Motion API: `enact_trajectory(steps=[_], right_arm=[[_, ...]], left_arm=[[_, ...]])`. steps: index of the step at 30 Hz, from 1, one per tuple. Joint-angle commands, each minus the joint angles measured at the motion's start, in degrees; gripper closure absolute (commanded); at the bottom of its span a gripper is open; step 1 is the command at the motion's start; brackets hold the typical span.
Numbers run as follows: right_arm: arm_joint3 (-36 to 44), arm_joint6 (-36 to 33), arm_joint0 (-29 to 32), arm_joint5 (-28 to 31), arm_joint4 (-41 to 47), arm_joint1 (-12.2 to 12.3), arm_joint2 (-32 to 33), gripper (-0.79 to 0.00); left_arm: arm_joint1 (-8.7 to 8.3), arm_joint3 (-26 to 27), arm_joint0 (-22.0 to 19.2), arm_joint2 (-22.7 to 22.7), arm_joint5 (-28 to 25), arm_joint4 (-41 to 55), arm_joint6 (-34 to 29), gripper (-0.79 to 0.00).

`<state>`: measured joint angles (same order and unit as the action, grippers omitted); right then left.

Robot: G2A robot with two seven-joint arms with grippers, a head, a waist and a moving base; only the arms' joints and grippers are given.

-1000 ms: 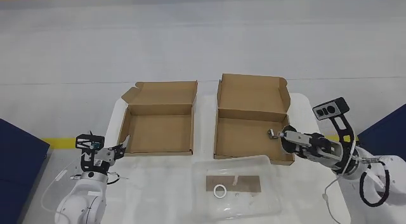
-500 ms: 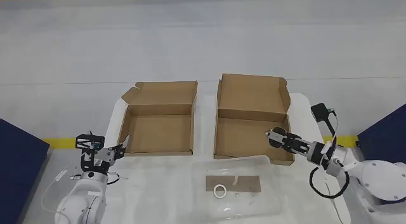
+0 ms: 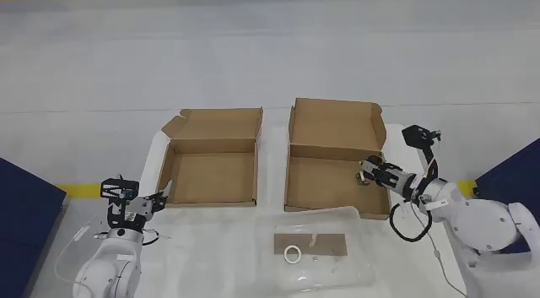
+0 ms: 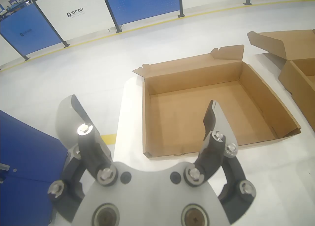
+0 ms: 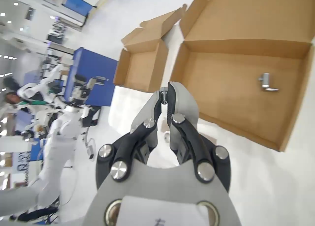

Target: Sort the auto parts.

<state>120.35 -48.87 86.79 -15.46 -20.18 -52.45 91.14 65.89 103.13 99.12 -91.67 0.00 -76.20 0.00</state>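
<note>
Bolt [image 5: 163,96] pinched by right end effector [image 5: 164,92] — shifted above box [image 5: 233,84]; left end effector [image 4: 143,103] wide.

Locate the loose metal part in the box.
In the right wrist view, the small metal part lies on the floor of the right cardboard box, nearer its wall away from the left box.

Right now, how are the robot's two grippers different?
The left gripper has wide-open fingers and holds nothing; the right gripper has its fingers shut on a small metal part. The left gripper sits by the left box's near corner; the right gripper is at the right box. Both have the same silver fingers with black pads.
</note>
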Motion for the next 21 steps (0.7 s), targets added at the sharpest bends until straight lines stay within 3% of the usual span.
enact_trajectory(steps=[1,4,11,21], right_arm=[[-1.8,-1.2,-3.4,-1.5,-3.8,0.0,-3.1,0.000],[-5.4,-2.4,-7.9,-3.6,-11.3,-0.2,-8.7,0.000],[-16.5,-4.1,-17.0,-4.5,-16.0,-1.7,-20.3,0.000],[-16.9,-3.9,-17.4,-4.5,-16.0,-1.8,-20.5,0.000]], left_arm=[[0.00,0.0,0.0,0.0,0.0,0.0,0.0,-0.785],[0.00,0.0,0.0,0.0,0.0,0.0,0.0,-0.785],[0.00,0.0,0.0,0.0,0.0,0.0,0.0,-0.785],[0.00,0.0,0.0,0.0,0.0,0.0,0.0,-0.785]])
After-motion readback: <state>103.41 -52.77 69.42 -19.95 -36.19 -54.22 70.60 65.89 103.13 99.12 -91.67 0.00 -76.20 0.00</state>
